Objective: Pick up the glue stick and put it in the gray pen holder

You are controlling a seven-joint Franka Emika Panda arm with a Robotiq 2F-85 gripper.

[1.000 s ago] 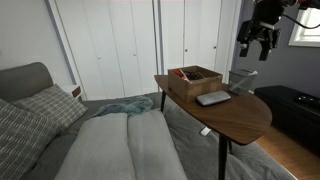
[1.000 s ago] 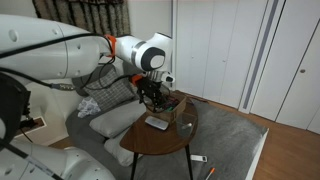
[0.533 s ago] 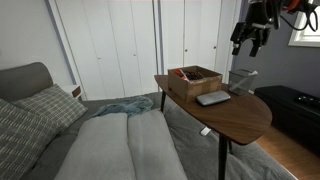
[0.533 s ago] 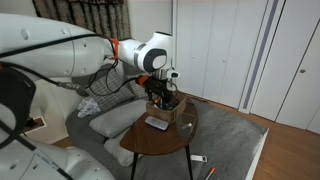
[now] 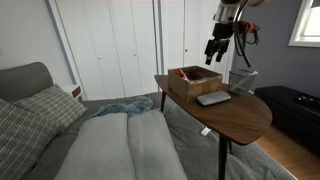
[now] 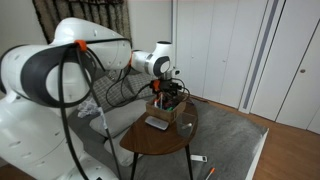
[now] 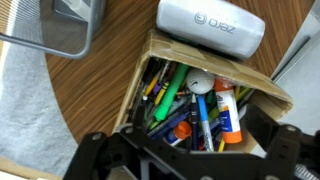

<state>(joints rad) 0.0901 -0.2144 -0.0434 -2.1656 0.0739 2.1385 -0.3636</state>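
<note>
The glue stick, a short tube with a red-orange cap, lies among pens and markers in the cardboard box. My gripper hangs above the box, open and empty, with its dark fingers spread at the bottom of the wrist view. In both exterior views the gripper is in the air over the box. The gray mesh pen holder stands beside the box; it also shows in an exterior view.
A flat gray case lies on the wooden table next to the box. A larger white glue bottle with an orange cap is also in the box. A sofa with cushions sits beside the table.
The gripper has swung sideways from above the pen holder side to over the cardboard box. It stays open and empty.
</note>
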